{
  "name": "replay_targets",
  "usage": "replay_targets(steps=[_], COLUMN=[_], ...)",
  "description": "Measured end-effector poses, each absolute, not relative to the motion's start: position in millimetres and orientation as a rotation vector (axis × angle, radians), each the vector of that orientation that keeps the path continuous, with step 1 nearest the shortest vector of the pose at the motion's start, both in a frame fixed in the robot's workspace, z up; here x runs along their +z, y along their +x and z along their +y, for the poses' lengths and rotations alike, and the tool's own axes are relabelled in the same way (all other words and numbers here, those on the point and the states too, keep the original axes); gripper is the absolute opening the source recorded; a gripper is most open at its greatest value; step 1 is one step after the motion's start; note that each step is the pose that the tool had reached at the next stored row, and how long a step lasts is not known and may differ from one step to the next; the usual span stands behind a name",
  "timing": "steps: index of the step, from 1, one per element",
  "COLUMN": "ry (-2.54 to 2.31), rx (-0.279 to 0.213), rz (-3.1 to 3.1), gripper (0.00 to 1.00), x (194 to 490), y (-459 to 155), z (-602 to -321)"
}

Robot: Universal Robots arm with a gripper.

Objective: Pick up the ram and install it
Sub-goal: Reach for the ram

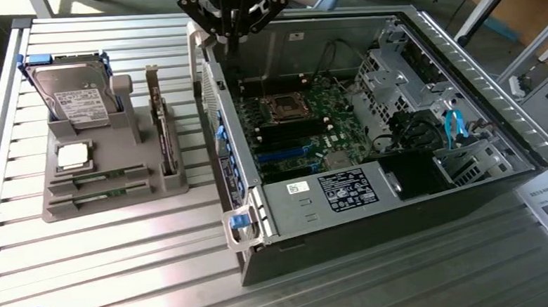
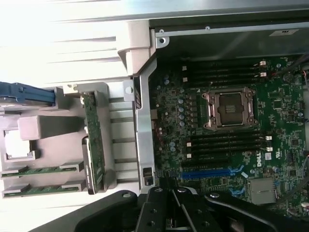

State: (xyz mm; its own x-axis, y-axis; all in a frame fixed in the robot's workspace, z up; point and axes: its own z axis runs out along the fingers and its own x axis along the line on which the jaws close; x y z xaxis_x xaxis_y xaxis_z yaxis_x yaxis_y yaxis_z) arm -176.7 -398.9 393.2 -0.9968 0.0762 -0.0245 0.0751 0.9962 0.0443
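Outwardly, in the exterior view, the gripper [image 1: 233, 11] is seen held high over the far corner of the open case [image 1: 343, 34], on the side nearest the holder [image 1: 89, 209]. Its jaws are shut, and nothing is seen gripped between them. The case is laid on its side on the slatted table [image 1: 120, 260], with the board [image 1: 320, 133] and its empty socket [image 1: 283, 109] exposed. The holder is set well apart from the gripper, toward the exterior view's left. In it the ram [image 1: 95, 180] is lodged on its long edge in a slot at the near end, with a second stick [image 1: 93, 198] just beside it in the next slot. A chip [image 1: 74, 155] is seated behind these, a drive [image 1: 74, 93] is stood upright at the far end, and a card [image 1: 165, 131] is stood on edge along the side nearest the case. In the wrist view the gripper [image 2: 177, 205] is seen with its dark fingers [image 2: 159, 212] brought together and empty, above the case wall next to the board [image 2: 285, 116]. The socket [image 2: 231, 108] is flanked by rows of empty memory slots [image 2: 224, 72]. The ram [image 2: 41, 170] and the second stick [image 2: 34, 190] are shown resting in the holder [image 2: 53, 128], outside the case, with the card [image 2: 94, 140] between them and the case wall.
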Motion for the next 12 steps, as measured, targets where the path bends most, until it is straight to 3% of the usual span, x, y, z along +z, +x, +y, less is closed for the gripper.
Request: replay_targets(steps=[12], ry=[0.118], rx=[0.068], rz=[3.112], gripper=[0.1], x=[393.1], y=[-195.8], z=[-398.9])
